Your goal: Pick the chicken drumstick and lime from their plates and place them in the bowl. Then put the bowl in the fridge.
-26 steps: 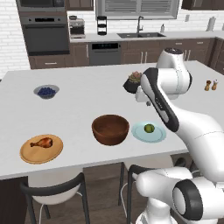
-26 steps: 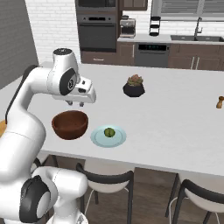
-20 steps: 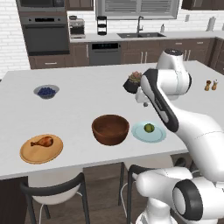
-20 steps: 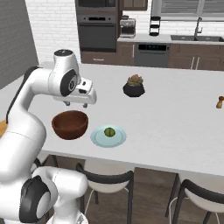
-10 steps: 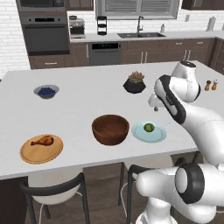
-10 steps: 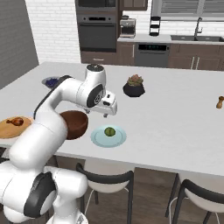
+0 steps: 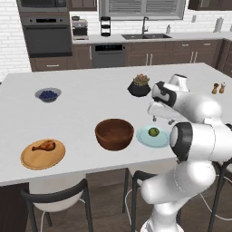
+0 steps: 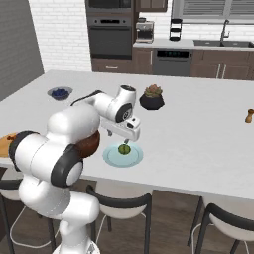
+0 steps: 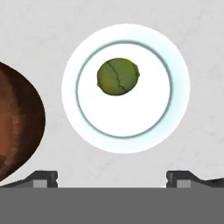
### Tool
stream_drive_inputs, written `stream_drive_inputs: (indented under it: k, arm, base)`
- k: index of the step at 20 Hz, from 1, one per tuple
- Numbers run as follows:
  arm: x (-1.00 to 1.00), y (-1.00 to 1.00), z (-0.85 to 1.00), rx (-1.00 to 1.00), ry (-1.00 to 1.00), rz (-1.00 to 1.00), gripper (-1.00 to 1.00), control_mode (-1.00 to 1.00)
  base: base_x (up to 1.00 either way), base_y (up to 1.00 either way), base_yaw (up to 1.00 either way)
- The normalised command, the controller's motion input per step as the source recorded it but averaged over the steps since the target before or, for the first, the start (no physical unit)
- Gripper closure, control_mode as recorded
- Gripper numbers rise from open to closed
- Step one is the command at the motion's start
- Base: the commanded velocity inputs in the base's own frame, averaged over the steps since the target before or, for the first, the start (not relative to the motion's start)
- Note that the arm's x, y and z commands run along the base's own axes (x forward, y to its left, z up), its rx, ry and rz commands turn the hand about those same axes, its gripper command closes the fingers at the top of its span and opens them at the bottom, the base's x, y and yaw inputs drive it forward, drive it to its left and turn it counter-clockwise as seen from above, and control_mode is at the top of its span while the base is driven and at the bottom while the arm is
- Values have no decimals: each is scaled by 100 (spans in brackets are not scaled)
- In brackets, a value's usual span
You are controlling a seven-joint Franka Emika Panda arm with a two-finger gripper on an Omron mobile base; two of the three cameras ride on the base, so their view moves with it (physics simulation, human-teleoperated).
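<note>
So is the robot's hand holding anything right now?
No, nothing. The gripper is open above the lime, which lies on its pale plate.

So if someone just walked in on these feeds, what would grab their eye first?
Probably the open gripper hanging just above the lime on its pale plate. Next, the empty wooden bowl beside that plate, and the chicken drumstick on its tan plate at the counter's near left.

From behind the arm, we look forward and down across the white worktop (image 7: 90,97) from left and right, at middle distance. Both views share the lime (image 7: 153,132) on its pale plate (image 7: 144,138) beside the wooden bowl (image 7: 114,133). Our hand camera looks straight down, close above that plate.
</note>
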Motion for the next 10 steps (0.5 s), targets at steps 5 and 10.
stream_drive_inputs:
  k: [5, 10]
  arm:
    - [12, -1, -66, -5, 6, -3, -100, -100]
    - [34, 0, -59, -3, -9, -2, -100, -100]
  base:
    - [0, 0, 0]
    - [0, 0, 0]
